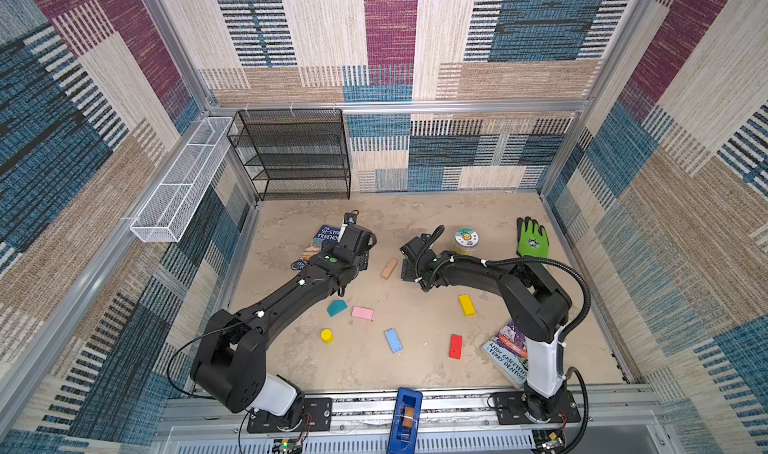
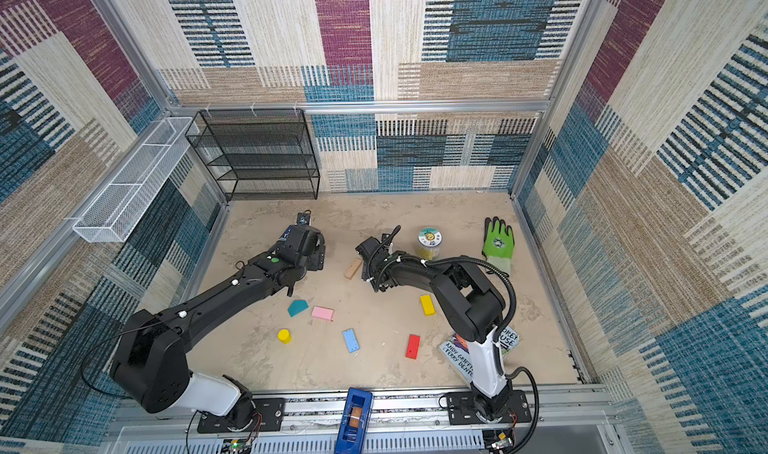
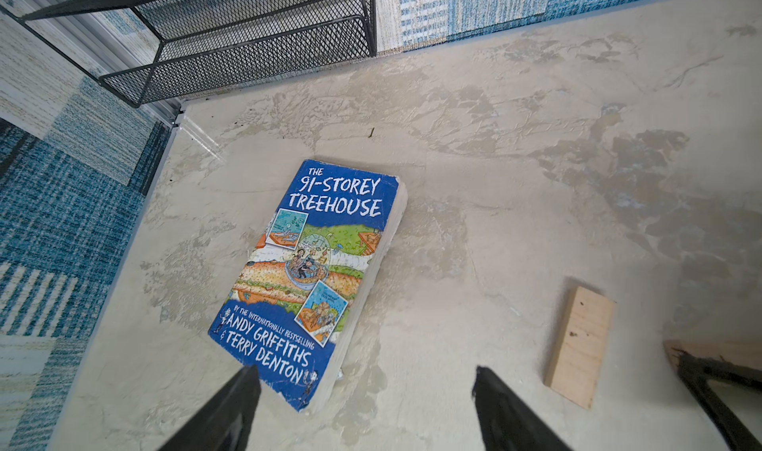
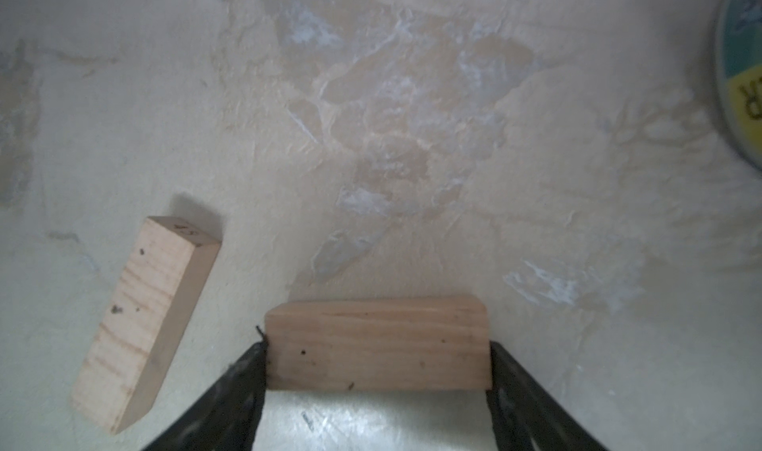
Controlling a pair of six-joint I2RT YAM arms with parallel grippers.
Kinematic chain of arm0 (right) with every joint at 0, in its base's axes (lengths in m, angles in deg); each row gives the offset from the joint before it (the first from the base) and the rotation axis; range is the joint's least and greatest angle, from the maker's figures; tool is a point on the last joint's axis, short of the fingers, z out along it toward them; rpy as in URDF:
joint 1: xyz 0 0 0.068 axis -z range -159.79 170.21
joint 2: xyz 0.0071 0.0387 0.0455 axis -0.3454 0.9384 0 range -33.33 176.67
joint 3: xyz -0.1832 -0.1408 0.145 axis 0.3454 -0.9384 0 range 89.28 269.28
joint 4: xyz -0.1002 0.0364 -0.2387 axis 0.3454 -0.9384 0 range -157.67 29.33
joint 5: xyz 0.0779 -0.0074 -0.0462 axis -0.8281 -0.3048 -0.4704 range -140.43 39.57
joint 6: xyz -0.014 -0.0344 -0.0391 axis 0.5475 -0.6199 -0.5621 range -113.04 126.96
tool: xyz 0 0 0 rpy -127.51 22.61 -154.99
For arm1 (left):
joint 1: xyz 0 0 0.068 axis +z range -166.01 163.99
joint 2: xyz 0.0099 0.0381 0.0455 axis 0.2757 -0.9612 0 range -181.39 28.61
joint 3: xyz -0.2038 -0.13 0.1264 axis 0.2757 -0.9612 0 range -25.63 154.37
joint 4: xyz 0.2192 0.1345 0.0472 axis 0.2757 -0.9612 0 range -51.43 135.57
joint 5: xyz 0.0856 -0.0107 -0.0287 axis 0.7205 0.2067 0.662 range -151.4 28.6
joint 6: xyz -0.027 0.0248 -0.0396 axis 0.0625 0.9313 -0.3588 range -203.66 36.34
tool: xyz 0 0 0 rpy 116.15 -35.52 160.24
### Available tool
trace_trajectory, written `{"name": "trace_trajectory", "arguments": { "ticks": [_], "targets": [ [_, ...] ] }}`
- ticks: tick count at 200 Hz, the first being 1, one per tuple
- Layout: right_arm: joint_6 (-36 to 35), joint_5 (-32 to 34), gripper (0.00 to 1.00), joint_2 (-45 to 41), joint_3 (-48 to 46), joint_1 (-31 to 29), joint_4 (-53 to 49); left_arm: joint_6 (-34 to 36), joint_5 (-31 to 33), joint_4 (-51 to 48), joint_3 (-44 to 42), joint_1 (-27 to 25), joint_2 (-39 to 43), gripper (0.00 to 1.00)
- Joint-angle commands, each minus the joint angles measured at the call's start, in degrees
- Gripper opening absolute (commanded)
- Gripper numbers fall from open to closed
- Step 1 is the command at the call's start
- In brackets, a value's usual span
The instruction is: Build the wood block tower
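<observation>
Seemingly eight wood blocks [image 1: 362, 313], two plain; two books [image 3: 313, 271], one jar [image 1: 466, 240], one glove [image 1: 532, 240], one rack [image 1: 291, 157].

A mesh rack [image 1: 291, 153] is set in the back left corner of the table [image 1: 415, 215], and a wire basket [image 1: 178, 190] is hung on the left wall. The Treehouse paperback [image 3: 313, 271] is laid before the rack. A wood slab [image 1: 389, 268] is placed mid-table. Just to its right, a second wood slab [image 4: 371, 325] is spanned between the fingers of the right gripper [image 4: 377, 348].

Behind that gripper a jar [image 1: 466, 238] is stood, with a glove [image 1: 532, 238] to its right.

Nearer the front, a left slab [image 1: 362, 313] is laid just right of a house-shaped block [image 1: 336, 308], and a cylinder [image 1: 326, 335] is set before the block. Further right, a middle slab [image 1: 393, 340], a front slab [image 1: 455, 346] and, behind it, a right slab [image 1: 466, 305] are spread apart. A second paperback [image 1: 505, 356] is laid front right, and a tape dispenser [image 1: 404, 418] on the front rail.
</observation>
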Motion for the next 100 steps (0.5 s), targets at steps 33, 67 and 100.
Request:
{"name": "trace_trajectory", "arguments": {
  "ticks": [33,67,100],
  "targets": [
    [0.6,-1.3,1.0,-0.2,0.2,0.0,-1.9,0.5,1.2,-1.5,0.8,0.0,-0.5,0.86],
    [0.2,-1.3,1.0,-1.8,0.2,0.0,-1.9,0.4,1.3,-1.6,0.8,0.0,-0.2,0.86],
    [-0.6,-1.3,1.0,-4.4,0.4,0.0,-2.3,0.4,1.2,-1.5,0.8,0.0,-0.2,0.86]
  ]
}}
